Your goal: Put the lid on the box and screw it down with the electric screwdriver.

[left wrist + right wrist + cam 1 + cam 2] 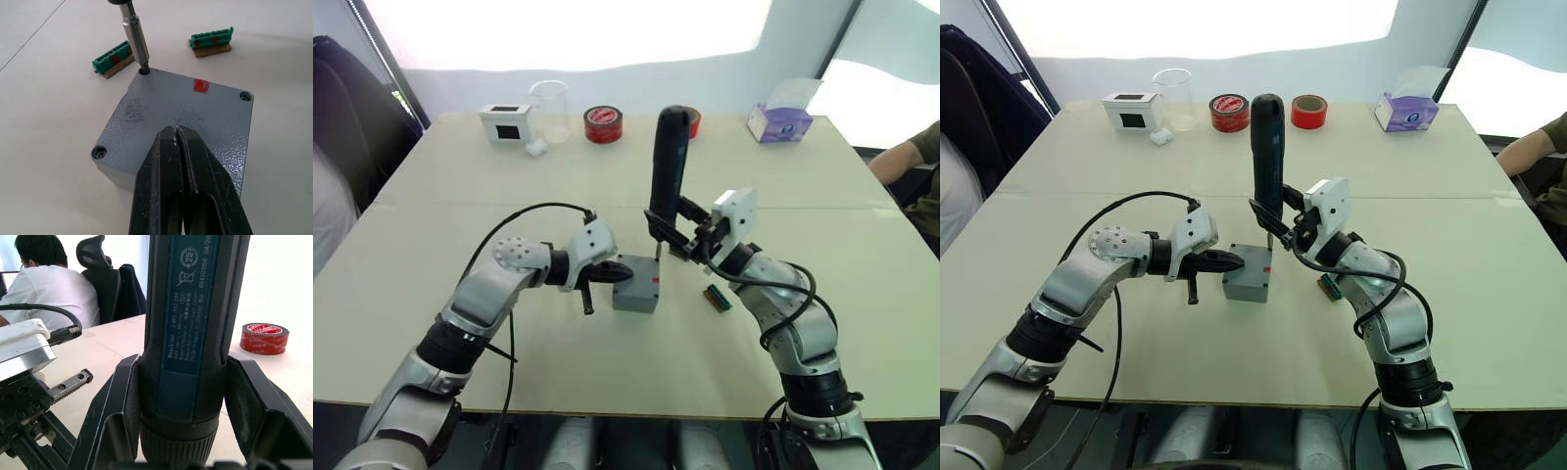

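Observation:
The grey lid (186, 112) lies on the grey box (635, 294) at the table's middle, with a small red mark near one edge. My left gripper (176, 133) is shut, its closed fingertips resting on the lid's top from the left. My right gripper (672, 231) is shut on the black electric screwdriver (668, 162), which stands upright over the box. The screwdriver's metal bit (137, 36) sits in the lid's far corner hole. In the right wrist view both fingers (117, 406) clamp the screwdriver's body (190, 323).
Two green terminal blocks (113, 58) (211, 40) lie just right of the box. Along the far edge stand a white box with a black window (505, 121), a clear beaker (551, 110), red tape rolls (603, 124) and a purple tissue box (780, 122). A person's arm (906, 157) shows at right.

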